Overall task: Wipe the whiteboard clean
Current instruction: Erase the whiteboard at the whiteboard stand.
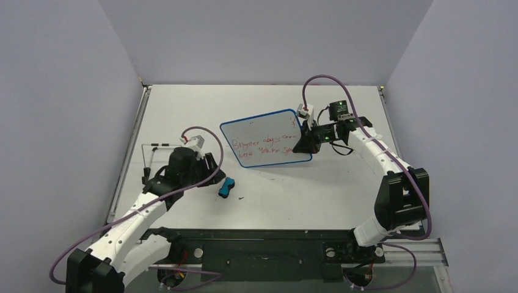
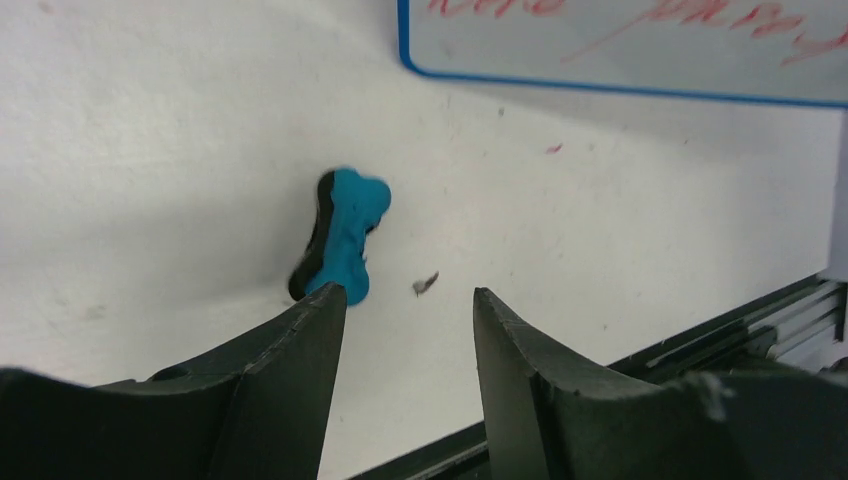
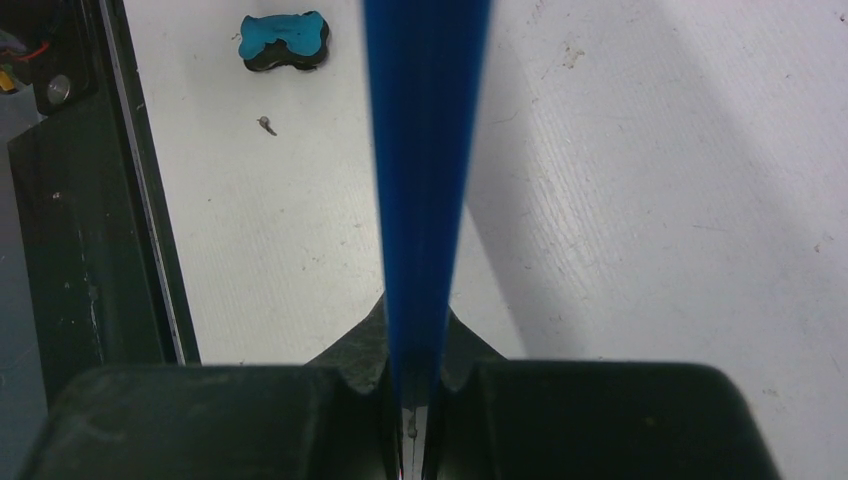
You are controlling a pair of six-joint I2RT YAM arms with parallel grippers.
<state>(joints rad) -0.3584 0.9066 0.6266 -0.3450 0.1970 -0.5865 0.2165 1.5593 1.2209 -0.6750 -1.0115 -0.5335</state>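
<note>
The whiteboard (image 1: 264, 139), white with a thin blue rim and red handwriting, is held tilted above the table's middle. My right gripper (image 1: 303, 145) is shut on its right edge; in the right wrist view the blue rim (image 3: 425, 150) runs edge-on between the closed jaws. The board's lower rim shows in the left wrist view (image 2: 620, 88). The blue-and-black bone-shaped eraser (image 1: 226, 187) lies on the table below the board, also seen in the left wrist view (image 2: 342, 235) and the right wrist view (image 3: 285, 40). My left gripper (image 2: 410, 300) is open and empty, near the eraser.
A small dark scrap (image 2: 426, 284) lies on the table right of the eraser. A black rail (image 1: 262, 235) runs along the table's near edge. A thin metal bracket (image 1: 149, 149) stands at the left. Grey walls enclose the table on three sides.
</note>
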